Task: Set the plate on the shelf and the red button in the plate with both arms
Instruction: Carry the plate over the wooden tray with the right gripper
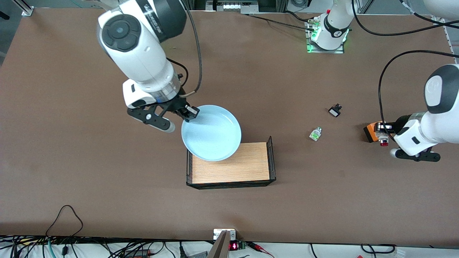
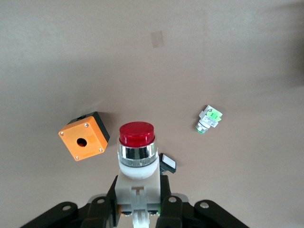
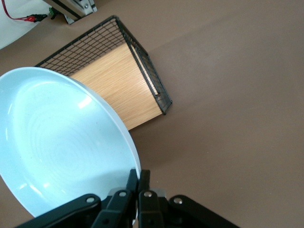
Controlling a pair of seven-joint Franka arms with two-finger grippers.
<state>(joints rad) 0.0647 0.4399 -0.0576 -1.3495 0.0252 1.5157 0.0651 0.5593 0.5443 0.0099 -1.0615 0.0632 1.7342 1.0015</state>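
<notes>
My right gripper (image 1: 190, 112) is shut on the rim of the pale blue plate (image 1: 211, 133). It holds the plate in the air over the tray's edge nearest the robots. In the right wrist view the fingers (image 3: 138, 179) pinch the plate (image 3: 61, 152) at its edge. My left gripper (image 1: 382, 137) hangs over the table at the left arm's end, shut on the red button (image 1: 384, 143). In the left wrist view the button's whitish body sits between the gripper's (image 2: 138, 190) fingers, with the red button's (image 2: 137, 137) cap pointing away from the wrist.
A wooden-floored tray (image 1: 233, 168) with black mesh walls lies mid-table, also in the right wrist view (image 3: 111, 88). An orange box (image 1: 370, 131) with a hole (image 2: 83, 137), a green-capped button (image 1: 315, 133) (image 2: 208, 119) and a small black part (image 1: 335, 111) (image 2: 167, 164) lie near the left gripper.
</notes>
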